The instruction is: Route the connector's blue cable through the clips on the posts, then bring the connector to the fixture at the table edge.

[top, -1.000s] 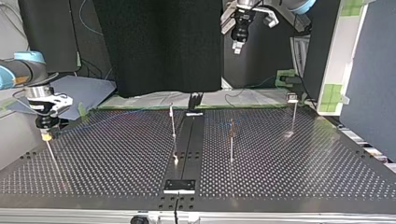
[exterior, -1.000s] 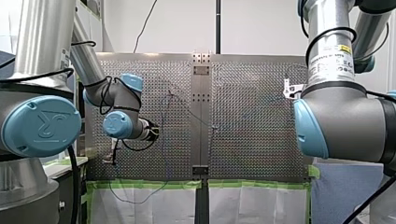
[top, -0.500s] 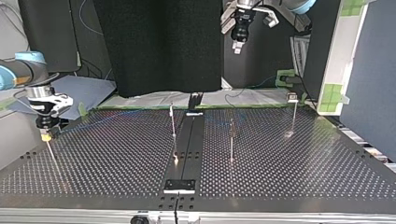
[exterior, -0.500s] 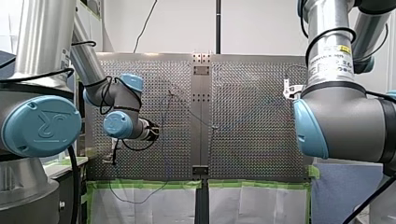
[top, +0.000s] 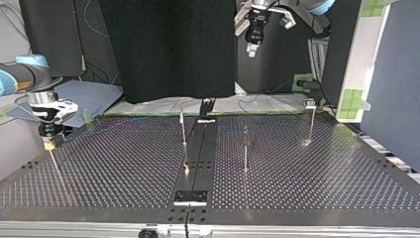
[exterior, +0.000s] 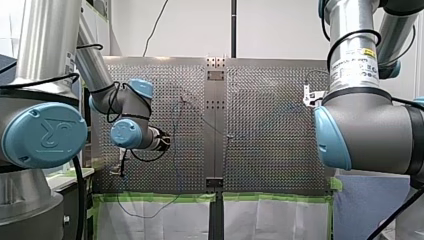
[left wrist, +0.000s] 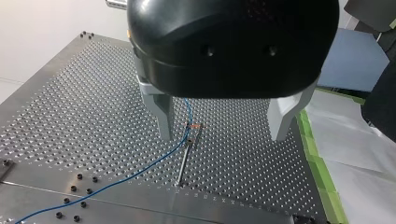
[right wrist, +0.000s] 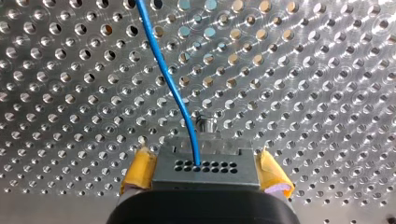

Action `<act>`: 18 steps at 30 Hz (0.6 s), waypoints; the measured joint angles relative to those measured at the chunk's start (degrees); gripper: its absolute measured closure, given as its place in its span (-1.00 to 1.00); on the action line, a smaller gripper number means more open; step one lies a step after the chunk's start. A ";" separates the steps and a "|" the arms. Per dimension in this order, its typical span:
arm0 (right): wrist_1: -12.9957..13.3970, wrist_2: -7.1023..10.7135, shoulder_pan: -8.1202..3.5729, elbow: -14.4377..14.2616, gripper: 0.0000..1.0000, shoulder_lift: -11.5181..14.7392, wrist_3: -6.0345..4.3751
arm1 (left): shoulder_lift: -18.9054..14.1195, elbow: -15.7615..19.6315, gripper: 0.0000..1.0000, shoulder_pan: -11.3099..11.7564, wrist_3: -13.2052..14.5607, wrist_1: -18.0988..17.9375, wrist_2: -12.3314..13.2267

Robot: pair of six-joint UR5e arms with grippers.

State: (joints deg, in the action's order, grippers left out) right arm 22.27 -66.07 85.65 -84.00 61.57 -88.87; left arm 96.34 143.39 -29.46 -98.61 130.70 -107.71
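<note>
At the top view's nine o'clock, right jaws clamp the connector (right wrist: 208,170); left jaws gape empty

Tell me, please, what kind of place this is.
Probably a robotics laboratory: my left arm and my right arm stand at a perforated metal table carrying thin posts and a blue cable.

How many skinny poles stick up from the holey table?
4 poles in the top view: one under my right gripper at the left, one left of the dark middle strip, one right of it, one near the far right corner. Others may be hidden.
</note>
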 joint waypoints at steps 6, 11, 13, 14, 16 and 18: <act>0.20 -0.03 0.00 0.00 -0.62 -0.01 -0.08 | 0.01 -0.01 -1.00 0.02 0.00 0.00 0.00; 0.34 -0.08 0.00 0.01 -0.67 0.00 -0.18 | 0.00 -0.01 -1.00 0.12 0.00 0.00 0.00; 0.45 -0.10 0.00 0.00 -0.75 0.00 -0.24 | 0.00 -0.02 -1.00 0.14 0.00 0.00 0.00; 0.52 -0.11 0.02 0.01 -0.75 0.00 -0.28 | 0.00 -0.02 -1.00 0.15 0.00 0.00 0.00; 0.60 -0.11 0.06 0.01 -0.82 0.00 -0.31 | 0.00 0.00 -1.00 0.16 0.00 0.00 0.00; 0.65 -0.11 0.08 0.02 -0.82 0.00 -0.34 | 0.00 0.00 -1.00 0.21 0.00 0.00 0.00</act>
State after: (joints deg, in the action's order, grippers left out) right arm 22.92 -66.19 85.73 -83.98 61.58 -89.21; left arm 96.34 143.39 -29.24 -98.61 130.70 -107.71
